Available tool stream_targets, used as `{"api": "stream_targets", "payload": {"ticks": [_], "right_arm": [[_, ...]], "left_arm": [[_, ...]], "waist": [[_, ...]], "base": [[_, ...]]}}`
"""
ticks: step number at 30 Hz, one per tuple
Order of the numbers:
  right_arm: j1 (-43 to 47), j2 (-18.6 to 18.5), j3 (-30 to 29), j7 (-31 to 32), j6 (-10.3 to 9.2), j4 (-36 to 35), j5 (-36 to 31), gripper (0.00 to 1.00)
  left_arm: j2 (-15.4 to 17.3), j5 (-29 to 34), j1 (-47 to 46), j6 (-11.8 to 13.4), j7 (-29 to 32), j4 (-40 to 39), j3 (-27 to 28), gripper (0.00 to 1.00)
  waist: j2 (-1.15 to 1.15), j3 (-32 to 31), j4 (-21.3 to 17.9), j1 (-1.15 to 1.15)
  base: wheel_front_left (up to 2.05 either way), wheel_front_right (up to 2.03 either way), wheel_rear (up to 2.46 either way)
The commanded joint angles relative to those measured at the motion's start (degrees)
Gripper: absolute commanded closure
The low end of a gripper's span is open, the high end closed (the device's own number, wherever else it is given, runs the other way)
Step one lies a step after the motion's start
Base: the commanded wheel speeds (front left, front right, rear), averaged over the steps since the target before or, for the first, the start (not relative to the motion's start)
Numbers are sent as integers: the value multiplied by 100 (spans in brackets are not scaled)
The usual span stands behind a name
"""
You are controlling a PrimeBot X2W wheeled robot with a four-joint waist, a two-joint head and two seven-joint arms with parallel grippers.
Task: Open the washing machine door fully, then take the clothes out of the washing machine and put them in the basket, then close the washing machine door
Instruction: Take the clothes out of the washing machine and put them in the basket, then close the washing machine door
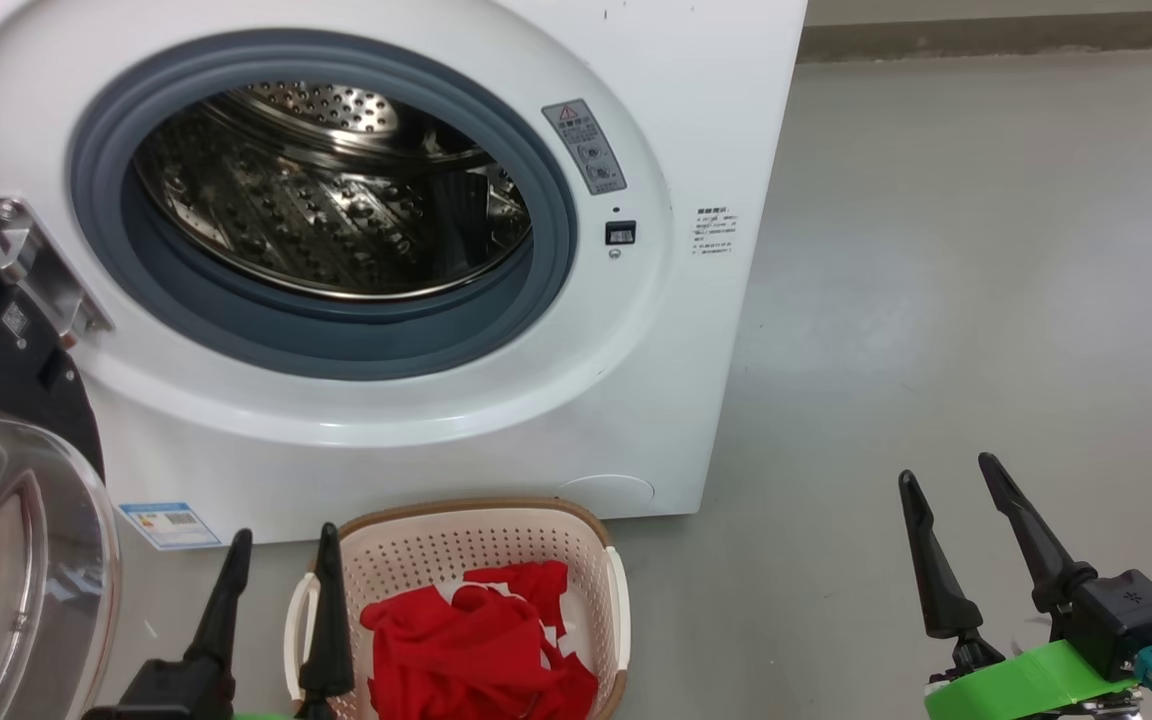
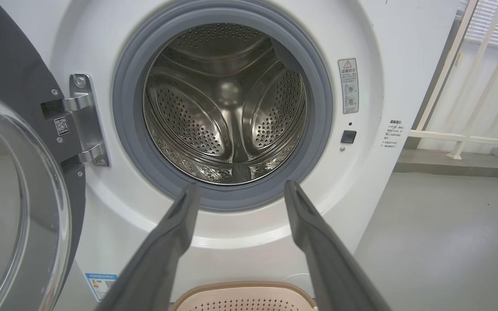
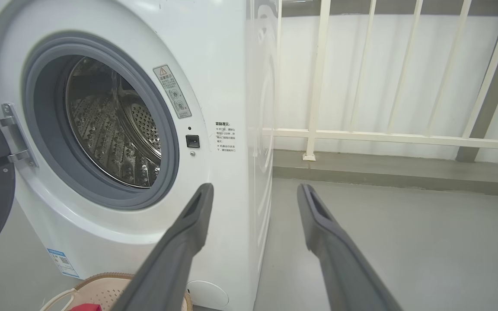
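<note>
Left pincer (image 1: 285, 535) sits low at lower left, fingers apart, nothing between them, tips up toward the machine. Its wrist view looks between the fingers straight into the drum. Left of it the door (image 1: 11, 560) hangs swung wide on its hinge (image 1: 36, 270), glass bowl toward me, black rim behind. I'm not touching it.

Next right is the machine (image 1: 416, 440): mouth open, grey seal (image 1: 336, 345) bare. The drum (image 1: 336, 210) looks empty in all three views, no red in it. Below the mouth, on the floor just in front of the machine, is the basket (image 1: 456, 550), just beside my left pincer's right finger; can't tell if touching. The clothes (image 1: 476, 640) lie in it, a red heap with white bits, inside the rim.

Far right, the right pincer (image 1: 946, 470) is over bare floor (image 1: 936, 250), fingers apart, empty, well apart from machine and basket.

Step, my call: opening done, unloading done, closing the door is what's left and not begun. The next move calls for my left arm to go out left, get behind the door's outer side, sweep it round the hinge to the seal, then press till the latch catches. Watch the door edge passing above the basket. The glass looks slick, so push on the rim.
</note>
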Motion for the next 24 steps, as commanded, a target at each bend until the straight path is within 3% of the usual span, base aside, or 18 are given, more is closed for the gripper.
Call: {"api": "stream_targets", "payload": {"ticks": [1,24], "right_arm": [[-43,-50,103,-36,36,-184,-23,0],[113,-50,39,-36,36,-295,-53,0]], "left_arm": [[86,-11,-36,23,-70,-187,206,0],[168,-53,61,46,-70,-286,148,0]], "waist": [[0,-50,-2,0],[0,-105,8,0]], "base": [[0,0,0],[0,0,0]]}}
